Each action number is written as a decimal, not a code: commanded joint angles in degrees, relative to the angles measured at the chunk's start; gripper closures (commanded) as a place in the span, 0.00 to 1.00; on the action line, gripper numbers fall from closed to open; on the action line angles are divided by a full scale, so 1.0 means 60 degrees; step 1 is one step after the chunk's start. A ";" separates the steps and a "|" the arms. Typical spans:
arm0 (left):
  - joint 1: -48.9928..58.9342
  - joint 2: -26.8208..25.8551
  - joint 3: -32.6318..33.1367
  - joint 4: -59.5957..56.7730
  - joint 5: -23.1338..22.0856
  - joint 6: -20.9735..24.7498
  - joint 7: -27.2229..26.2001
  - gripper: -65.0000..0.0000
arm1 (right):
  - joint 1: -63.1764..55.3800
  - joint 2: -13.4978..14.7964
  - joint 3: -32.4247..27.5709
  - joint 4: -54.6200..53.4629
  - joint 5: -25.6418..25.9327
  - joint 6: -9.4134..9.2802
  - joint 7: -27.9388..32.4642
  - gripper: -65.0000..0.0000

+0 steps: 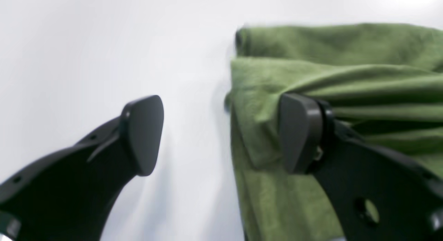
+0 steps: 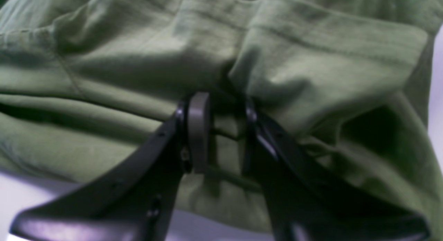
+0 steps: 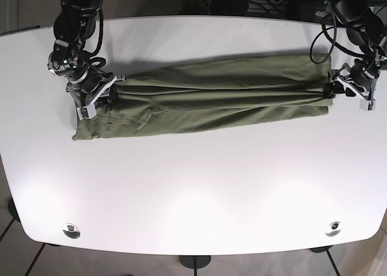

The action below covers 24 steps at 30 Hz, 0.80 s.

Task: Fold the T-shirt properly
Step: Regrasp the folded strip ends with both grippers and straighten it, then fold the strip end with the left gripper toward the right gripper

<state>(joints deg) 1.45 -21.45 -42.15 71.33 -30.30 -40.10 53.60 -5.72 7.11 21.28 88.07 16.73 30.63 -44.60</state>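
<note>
In the left wrist view, the left gripper (image 1: 221,133) has its black pads spread wide apart; one pad rests over the edge of the soft olive-green cotton T-shirt (image 1: 332,81), the other over bare white table (image 1: 86,54), so nothing is held. In the right wrist view, the right gripper (image 2: 221,130) pinches a bunched ridge of the shirt (image 2: 311,61) between nearly closed pads. The base view shows the shirt (image 3: 217,97) lying as a long band across the table (image 3: 193,185) – limp, light cloth, likely to sag and crease – best gripped at end corners through all layers.
</note>
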 commanded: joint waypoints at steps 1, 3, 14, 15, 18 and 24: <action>0.0205 -0.0241 -0.0118 -0.0159 -0.0627 0.0016 0.0289 0.28 | 0.0066 -0.0094 0.0007 0.0156 -0.0071 -0.0014 -0.0003 0.79; 0.0586 -0.0227 -0.0103 0.0119 -0.0979 0.0016 0.0451 0.28 | 0.0066 -0.0123 0.0007 0.0156 -0.0056 -0.0014 -0.0003 0.79; 0.1274 -0.0183 0.0571 0.0280 -0.1814 0.0016 0.1139 0.28 | 0.0066 -0.0431 0.0007 0.0156 -0.0056 -0.0014 -0.0003 0.79; 0.1216 -0.0183 0.0747 0.0280 -0.1814 0.0016 0.1139 0.28 | 0.0066 -0.0431 0.0007 0.0156 -0.0056 -0.0014 -0.0003 0.79; 0.0776 -0.0154 0.0967 0.0046 -0.1828 0.0016 0.1139 0.40 | 0.0066 -0.0431 0.0007 0.0156 -0.0056 -0.0014 -0.0003 0.79; 0.0424 -0.0154 0.0967 0.0148 -0.1887 0.0016 0.1139 0.88 | 0.0066 -0.0431 0.0051 0.0156 -0.0041 -0.0014 0.0012 0.79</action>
<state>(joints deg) 4.34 -21.19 -36.16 71.46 -41.63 -39.90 60.25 -5.69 4.27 21.39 88.20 16.78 30.30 -43.88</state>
